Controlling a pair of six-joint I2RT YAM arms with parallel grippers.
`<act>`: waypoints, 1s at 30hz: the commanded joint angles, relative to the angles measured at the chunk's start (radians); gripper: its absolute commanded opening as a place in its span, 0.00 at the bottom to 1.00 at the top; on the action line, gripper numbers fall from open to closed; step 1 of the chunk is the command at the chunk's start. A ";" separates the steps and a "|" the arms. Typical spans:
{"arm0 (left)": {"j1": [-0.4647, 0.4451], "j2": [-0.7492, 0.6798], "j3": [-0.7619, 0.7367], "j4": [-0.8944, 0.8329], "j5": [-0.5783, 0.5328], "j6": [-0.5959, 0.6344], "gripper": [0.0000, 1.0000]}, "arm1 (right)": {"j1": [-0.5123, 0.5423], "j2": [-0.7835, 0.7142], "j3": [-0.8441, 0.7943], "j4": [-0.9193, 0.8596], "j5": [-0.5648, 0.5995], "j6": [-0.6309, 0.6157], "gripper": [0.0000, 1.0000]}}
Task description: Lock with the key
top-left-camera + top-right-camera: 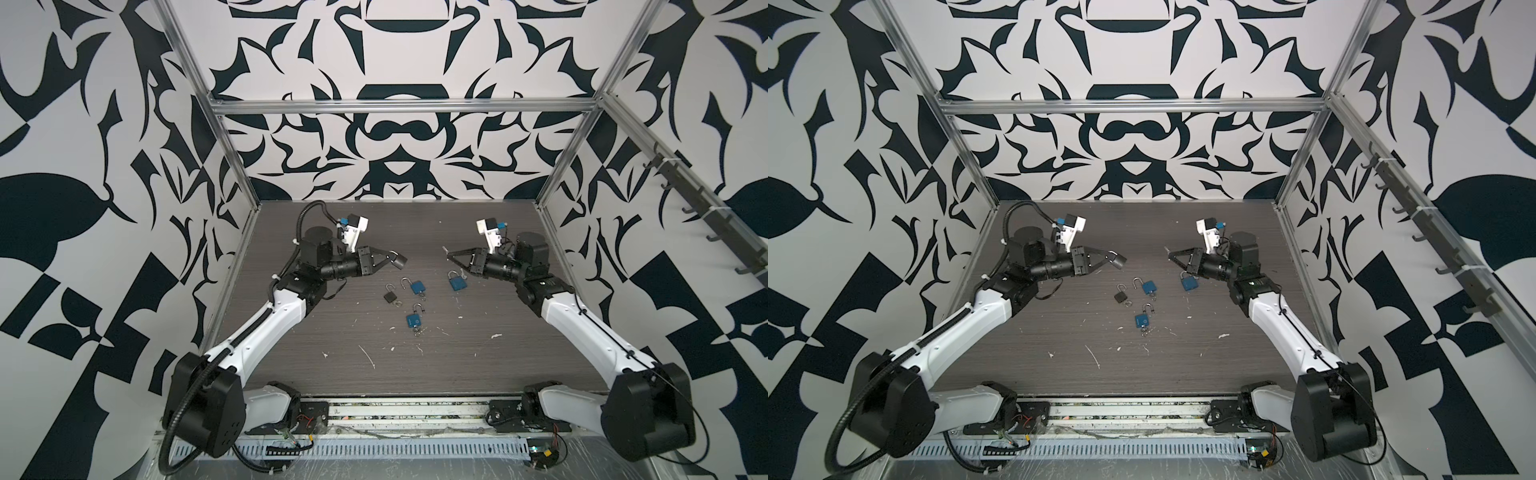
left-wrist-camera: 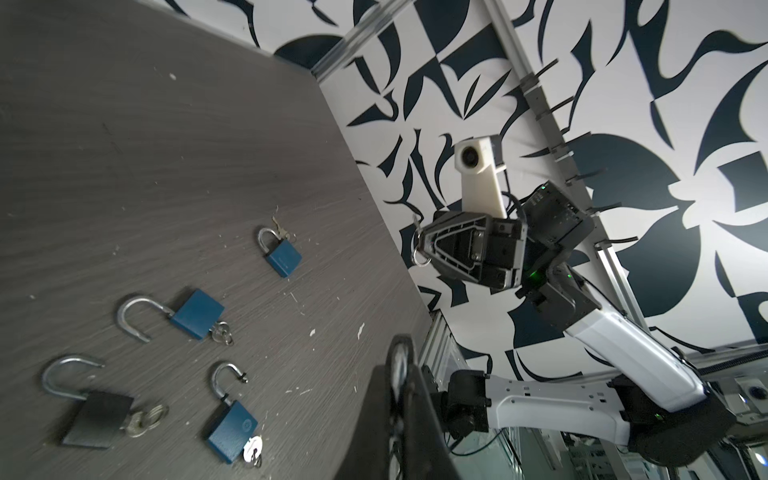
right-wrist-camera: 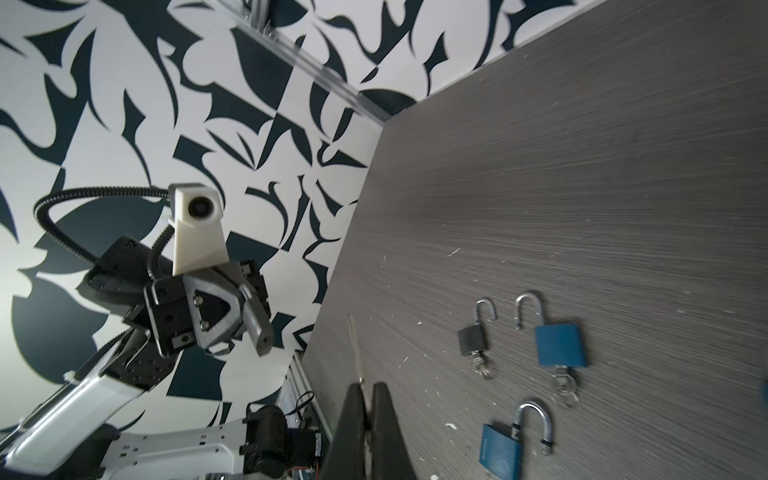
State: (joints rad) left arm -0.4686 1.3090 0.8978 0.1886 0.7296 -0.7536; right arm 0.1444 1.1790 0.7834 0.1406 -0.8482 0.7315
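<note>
My left gripper (image 1: 392,256) (image 1: 1111,254) is shut on a small dark padlock (image 1: 400,261) (image 1: 1119,260), held in the air left of the table's middle. Its silver shackle (image 2: 400,354) sits between my left fingers (image 2: 376,399). My right gripper (image 1: 450,255) (image 1: 1170,257) is shut on a thin silver key (image 3: 354,340), whose blade sticks out past the fingertips (image 3: 384,399) toward the padlock. A gap of bare table separates key and padlock. In the left wrist view a key ring (image 2: 420,260) hangs from the right gripper.
Several open padlocks with keys lie on the grey table (image 1: 457,345) between the arms: a black one (image 1: 390,296) and three blue ones (image 1: 417,286) (image 1: 457,283) (image 1: 413,320). Patterned walls and metal frame posts (image 1: 232,158) enclose the table on three sides.
</note>
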 commanded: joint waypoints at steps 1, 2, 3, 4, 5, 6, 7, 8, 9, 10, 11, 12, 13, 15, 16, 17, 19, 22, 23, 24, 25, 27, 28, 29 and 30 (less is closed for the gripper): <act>-0.064 0.082 0.053 -0.039 -0.005 0.047 0.00 | -0.068 -0.068 -0.047 -0.023 0.077 0.005 0.00; -0.084 0.109 0.064 -0.047 -0.017 0.054 0.00 | -0.095 -0.082 -0.061 -0.038 0.091 0.005 0.00; -0.103 0.139 0.075 -0.048 -0.026 0.059 0.00 | -0.119 -0.096 -0.077 -0.048 0.097 0.008 0.00; -0.120 0.165 0.085 -0.048 -0.030 0.066 0.00 | -0.141 -0.107 -0.088 -0.051 0.095 0.015 0.00; -0.141 0.195 0.099 -0.048 -0.040 0.072 0.00 | -0.168 -0.122 -0.098 -0.059 0.090 0.016 0.00; -0.161 0.229 0.114 -0.047 -0.046 0.075 0.00 | -0.191 -0.141 -0.105 -0.075 0.083 0.009 0.00; -0.181 0.256 0.128 -0.046 -0.046 0.077 0.00 | -0.209 -0.157 -0.109 -0.091 0.082 0.001 0.00; -0.200 0.292 0.149 -0.046 -0.041 0.076 0.00 | -0.222 -0.179 -0.113 -0.111 0.091 -0.014 0.00; -0.219 0.326 0.172 -0.046 -0.035 0.075 0.00 | -0.232 -0.199 -0.117 -0.136 0.105 -0.027 0.00; -0.233 0.355 0.188 -0.046 -0.035 0.069 0.00 | -0.237 -0.213 -0.117 -0.156 0.117 -0.038 0.00; -0.249 0.389 0.212 -0.046 -0.033 0.064 0.00 | -0.241 -0.230 -0.120 -0.174 0.129 -0.049 0.00; -0.263 0.423 0.235 -0.045 -0.033 0.058 0.00 | -0.245 -0.244 -0.123 -0.190 0.142 -0.054 0.00; -0.273 0.453 0.255 -0.046 -0.033 0.050 0.00 | -0.248 -0.253 -0.126 -0.203 0.148 -0.056 0.00; -0.295 0.519 0.302 -0.044 -0.022 0.034 0.00 | -0.263 -0.274 -0.134 -0.224 0.153 -0.060 0.00; -0.305 0.543 0.319 -0.044 -0.025 0.025 0.00 | -0.269 -0.284 -0.140 -0.230 0.153 -0.060 0.00; -0.314 0.575 0.341 -0.043 -0.020 0.015 0.00 | -0.275 -0.295 -0.143 -0.239 0.154 -0.062 0.00; -0.327 0.625 0.374 -0.049 -0.022 -0.003 0.00 | -0.289 -0.314 -0.152 -0.255 0.158 -0.069 0.00; -0.341 0.684 0.413 -0.058 -0.027 -0.019 0.00 | -0.298 -0.323 -0.165 -0.263 0.144 -0.090 0.00; -0.343 0.705 0.427 -0.069 -0.030 -0.022 0.00 | -0.300 -0.320 -0.165 -0.271 0.137 -0.099 0.00; -0.343 0.725 0.442 -0.078 -0.025 -0.025 0.00 | -0.301 -0.317 -0.165 -0.279 0.140 -0.107 0.00; -0.344 0.740 0.453 -0.087 -0.023 -0.028 0.00 | -0.302 -0.313 -0.167 -0.279 0.141 -0.110 0.00; -0.349 0.772 0.478 -0.100 -0.022 -0.038 0.00 | -0.304 -0.299 -0.173 -0.279 0.138 -0.110 0.00; -0.353 0.787 0.494 -0.114 -0.026 -0.036 0.00 | -0.304 -0.292 -0.180 -0.270 0.129 -0.108 0.00; -0.357 0.801 0.509 -0.132 -0.034 -0.034 0.00 | -0.303 -0.285 -0.184 -0.262 0.121 -0.105 0.00; -0.362 0.817 0.530 -0.153 -0.038 -0.028 0.00 | -0.303 -0.280 -0.189 -0.256 0.118 -0.100 0.00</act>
State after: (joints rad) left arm -0.8200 2.0972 1.3746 0.0822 0.6926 -0.7765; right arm -0.1558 0.8909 0.5999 -0.1406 -0.7097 0.6498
